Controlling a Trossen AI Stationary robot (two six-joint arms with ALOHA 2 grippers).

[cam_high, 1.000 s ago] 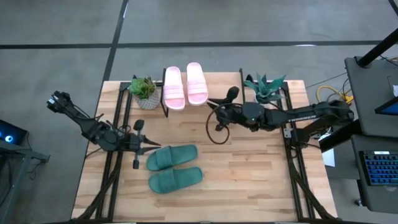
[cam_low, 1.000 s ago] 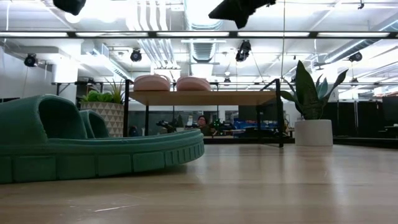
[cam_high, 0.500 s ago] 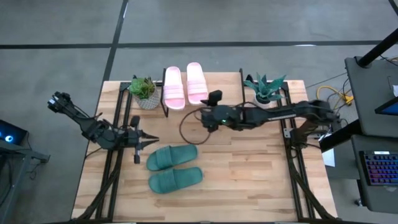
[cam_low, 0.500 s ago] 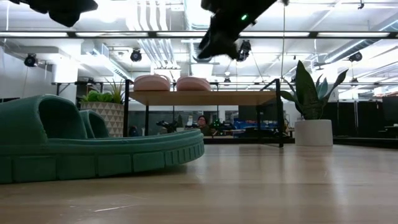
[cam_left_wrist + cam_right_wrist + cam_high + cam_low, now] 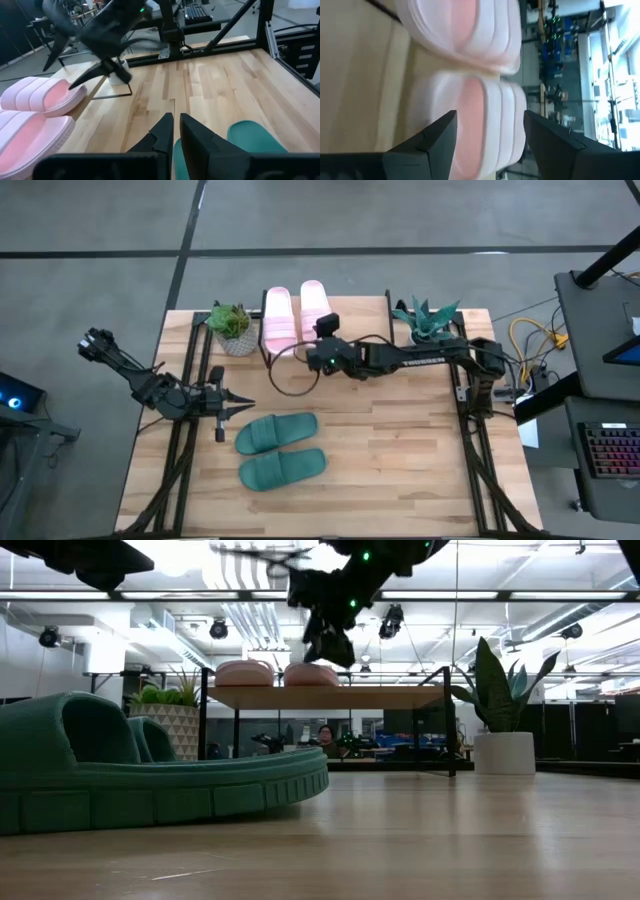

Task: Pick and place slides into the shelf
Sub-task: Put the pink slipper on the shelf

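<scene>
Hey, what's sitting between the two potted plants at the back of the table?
In the high view, the shelf carrying the pink slides, with the open right gripper just in front of them.

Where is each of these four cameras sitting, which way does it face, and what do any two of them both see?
High view: above the table, looking straight down; both arms, right gripper beside the light pink slides on the low light-wood shelf.
Low view: at tabletop height, level across the table; dark green slide near, right gripper above the shelf.
Left wrist view: on the left arm, past the left gripper, fingers close together.
Right wrist view: on the right arm, past open fingers at the pink slides.
All four share the pink slides.
</scene>
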